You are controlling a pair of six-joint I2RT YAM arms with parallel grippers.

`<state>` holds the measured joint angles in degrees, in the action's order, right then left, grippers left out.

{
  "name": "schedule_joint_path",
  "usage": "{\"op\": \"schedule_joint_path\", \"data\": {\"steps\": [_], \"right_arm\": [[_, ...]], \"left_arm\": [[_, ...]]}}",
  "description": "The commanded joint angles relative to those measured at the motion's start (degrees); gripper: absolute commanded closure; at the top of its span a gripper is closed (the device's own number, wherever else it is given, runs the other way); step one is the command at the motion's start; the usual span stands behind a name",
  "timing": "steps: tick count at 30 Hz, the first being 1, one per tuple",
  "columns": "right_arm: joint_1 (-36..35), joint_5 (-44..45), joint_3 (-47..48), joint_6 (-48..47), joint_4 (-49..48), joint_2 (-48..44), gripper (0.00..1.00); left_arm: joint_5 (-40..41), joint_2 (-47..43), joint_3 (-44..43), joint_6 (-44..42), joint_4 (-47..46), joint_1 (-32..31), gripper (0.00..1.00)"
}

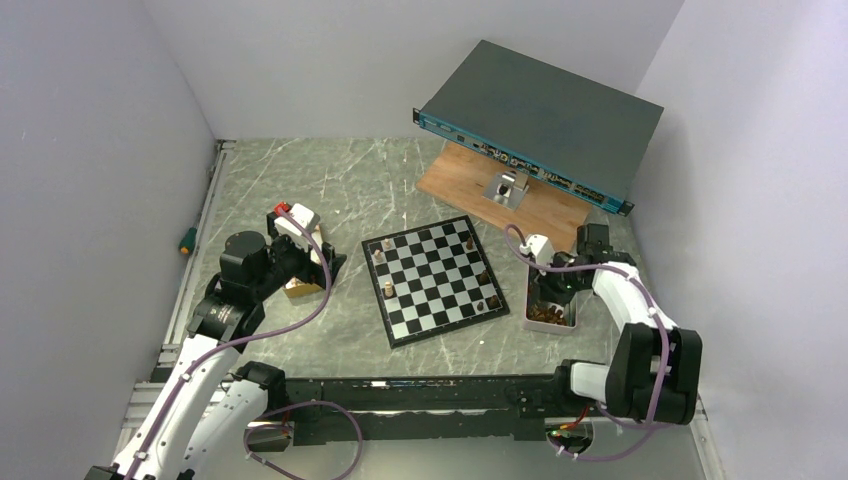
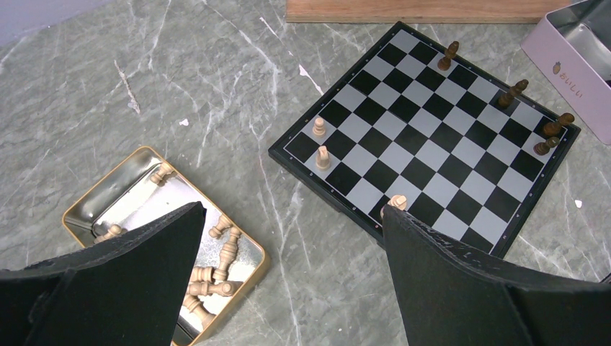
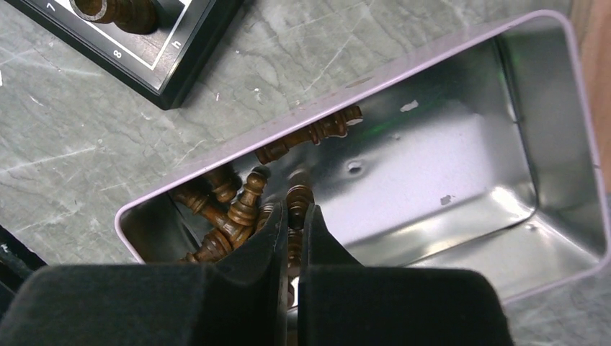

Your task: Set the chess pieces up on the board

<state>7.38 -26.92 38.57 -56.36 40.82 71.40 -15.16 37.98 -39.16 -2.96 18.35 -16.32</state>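
The board's (image 3: 144,61) border reads "7", "8" and "h"; the pink tin's (image 2: 569,68) wall reads "おいしい".

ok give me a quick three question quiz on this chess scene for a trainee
1. True or false: the left claw is shut.
2. How many light tan wooden chess pieces stand on the black and silvery-white checked board?
3. The right claw is closed on a dark brown wooden piece inside which container? A) gold metal tin B) pale pink rectangular metal tin C) brown wooden plank

Key: 1 false, it is open. 2 three. 3 B.
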Motion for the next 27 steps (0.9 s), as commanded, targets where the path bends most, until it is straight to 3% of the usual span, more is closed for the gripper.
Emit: {"op": "schedule_joint_path", "data": {"steps": [1, 14, 27], "right_arm": [[-0.2, 1.7, 2.6, 0.6, -0.1, -3.5, 1.00], [-1.7, -5.9, 10.9, -0.9, 11.3, -9.5, 1.00], [-21.1, -9.0, 17.9, 0.7, 13.3, -6.0, 1.00]], "left_arm": [[-0.8, -0.6, -0.8, -0.3, -1.4, 0.2, 0.01], [-0.9, -0.6, -0.8, -0.2, -1.4, 0.2, 0.01], [-0.6, -0.2, -0.8, -0.3, -1.4, 0.2, 0.01]]}}
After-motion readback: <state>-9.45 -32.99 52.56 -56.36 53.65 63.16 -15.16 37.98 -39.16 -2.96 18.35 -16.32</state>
